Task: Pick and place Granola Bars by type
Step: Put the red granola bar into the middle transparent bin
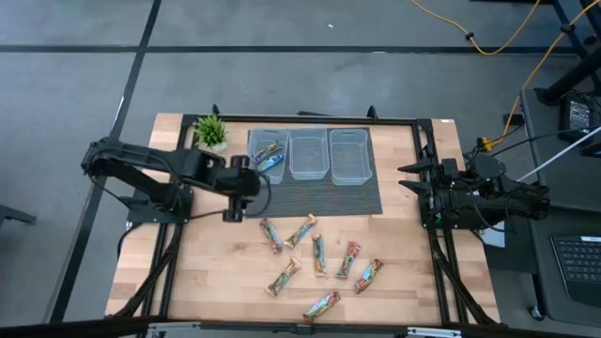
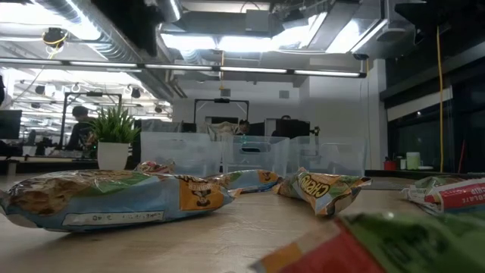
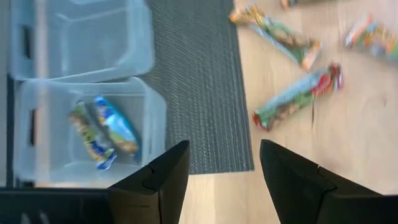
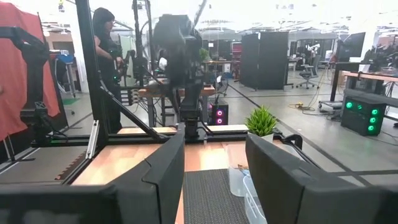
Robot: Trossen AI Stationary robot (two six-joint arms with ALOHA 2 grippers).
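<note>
Several granola bars (image 1: 319,255) in shiny multicoloured wrappers lie flat and scattered on the wooden table, near the front edge. Two more bars (image 3: 104,134) lie in the leftmost of three clear bins (image 1: 268,155). My left gripper (image 1: 232,208) hovers open and empty over the left edge of the dark mat, beside that bin. In the left wrist view its fingers (image 3: 224,152) frame the mat's corner, with bars (image 3: 297,96) farther off on the wood. My right gripper (image 1: 406,178) waits open at the table's right edge, its fingers (image 4: 214,140) pointing across the table.
The three bins stand side by side on a dark ribbed mat (image 1: 319,192); the middle bin (image 1: 308,153) and right bin (image 1: 349,155) hold nothing visible. A small potted plant (image 1: 211,131) stands at the far left corner. A person (image 4: 107,50) stands beyond the table.
</note>
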